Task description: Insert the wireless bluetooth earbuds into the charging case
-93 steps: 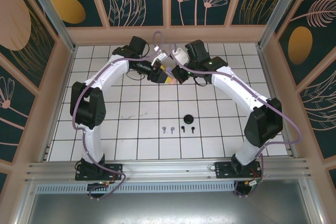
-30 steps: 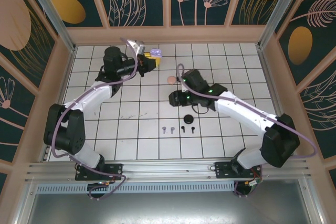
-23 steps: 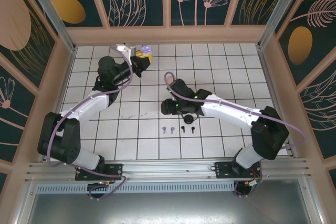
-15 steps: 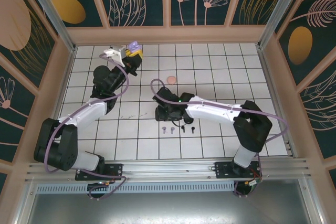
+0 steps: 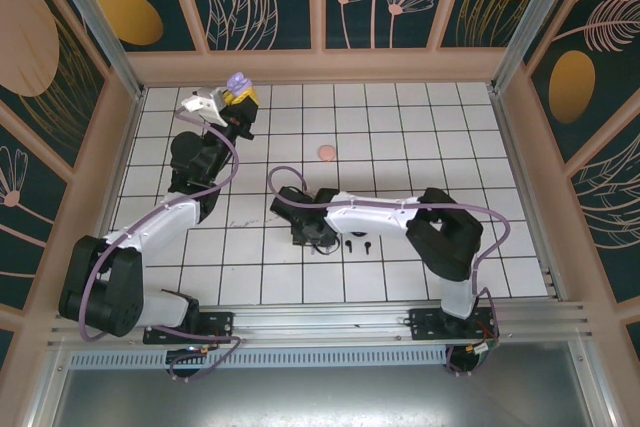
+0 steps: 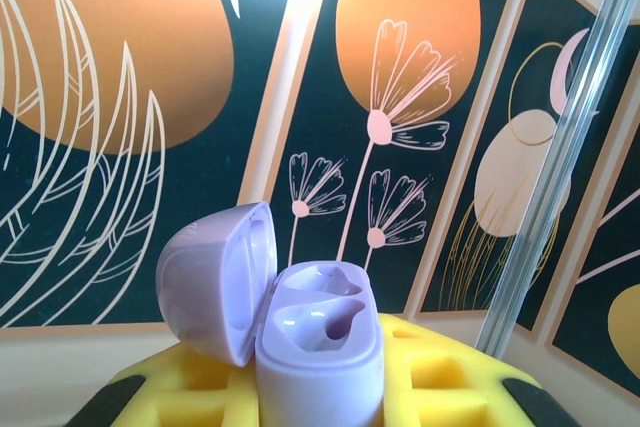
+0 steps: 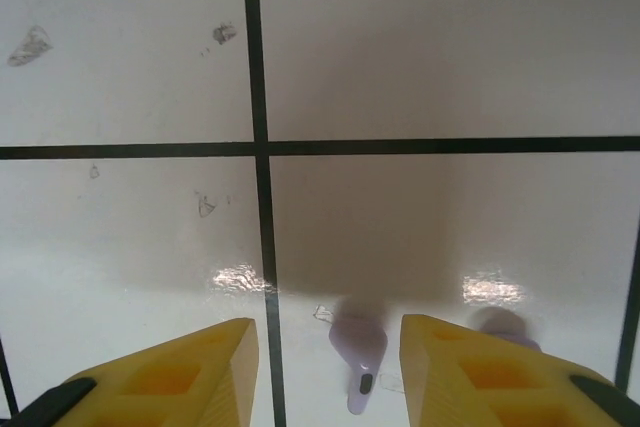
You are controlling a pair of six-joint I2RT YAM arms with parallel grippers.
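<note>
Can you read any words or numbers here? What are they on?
None: no words, numbers or brand names can be read.
On the lilac charging case: plain, no label.
On the wall panels: painted flowers and leaves, no writing.
On the floor tiles: scuff marks, not letters.
On the lilac earbud: a tiny dark spot, too small to tell.

Lilac earbud (image 7: 358, 349) between right fingers (image 7: 190, 377); twin earbud (image 7: 503, 327) just outside one finger; tile (image 7: 400, 47) ahead bare.

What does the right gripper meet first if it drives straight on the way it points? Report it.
Most likely the small lilac stemmed earbud, lying on the white tiled tabletop between the right gripper's open yellow fingers. How far the gripper is above the tile is unclear.
</note>
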